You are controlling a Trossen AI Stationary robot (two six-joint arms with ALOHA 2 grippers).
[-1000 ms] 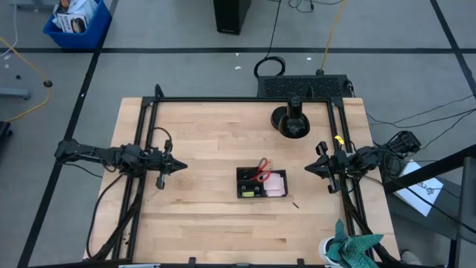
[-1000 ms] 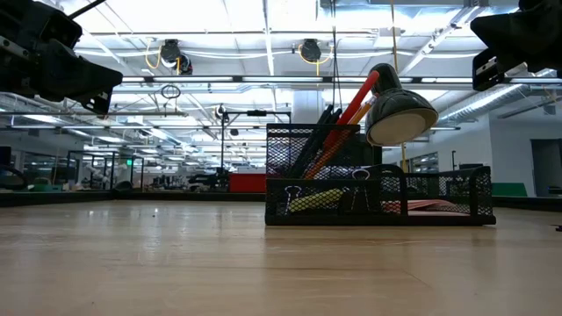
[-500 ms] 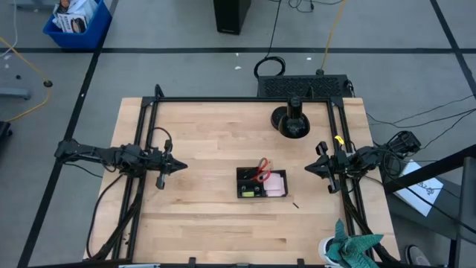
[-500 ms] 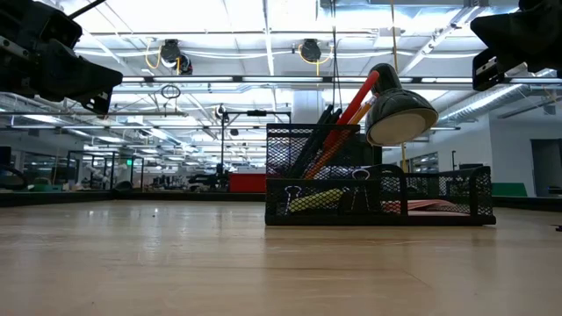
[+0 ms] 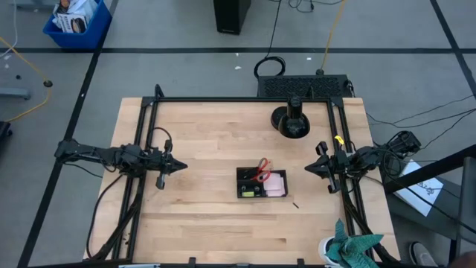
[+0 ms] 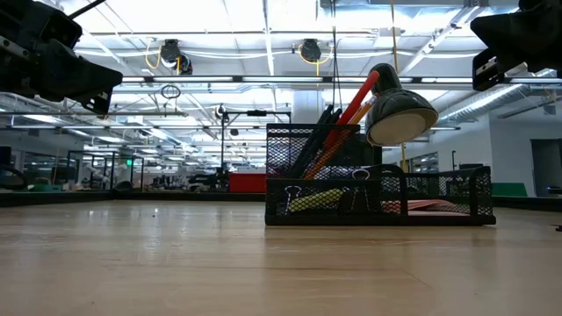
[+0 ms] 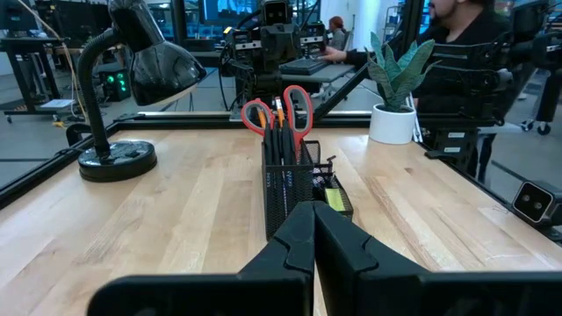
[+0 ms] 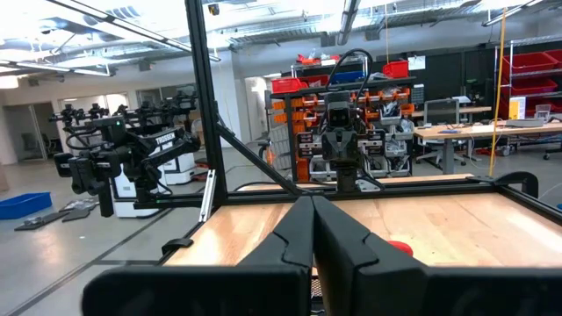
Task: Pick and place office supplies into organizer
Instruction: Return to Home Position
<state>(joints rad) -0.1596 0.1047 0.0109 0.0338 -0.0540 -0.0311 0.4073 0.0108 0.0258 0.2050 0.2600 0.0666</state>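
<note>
1. Both grippers hang clear of the work. The left gripper (image 5: pixel 181 166) is out over the left part of the table. Its two dark fingers (image 7: pixel 294 241) are pressed together with nothing between them.
2. Opposite it, the right gripper (image 5: pixel 309 169) hovers near the right edge, pointing inward. Its fingers (image 8: pixel 297 230) are likewise closed on nothing.
3. Beneath them is the light butcher-block wooden table (image 5: pixel 208 126), which has a black metal frame round it.
4. A black desk lamp with a round base and domed shade (image 5: pixel 291 119) stands at the far side, right of centre, well apart from both grippers.
5. A green spiky-leaved plant in a white pot (image 5: pixel 349 249) sits at the near right corner.
6. The black wire-mesh desk organizer (image 5: pixel 261 182) rests on the table between the two grippers, nearer the right one and touched by neither.
7. Its tall mesh cup holds the red-handled scissors (image 7: pixel 279 110) with the handles up. Slanted orange pencils (image 6: pixel 341 136) and dark pens (image 6: pixel 314 145) are in the same cup.
8. The pink square sticky-note pad (image 5: pixel 277 183) lies flat in the low compartment on the side toward the right gripper.
9. A tiny yellow piece (image 5: pixel 258 192) lies in the low front section.
10. Small dark binder clips (image 6: pixel 291 195) are inside that section.
11. One thin dark sliver (image 5: pixel 296 205) lies loose on the wood, just off the organizer's near right corner. I cannot tell what it is.
</note>
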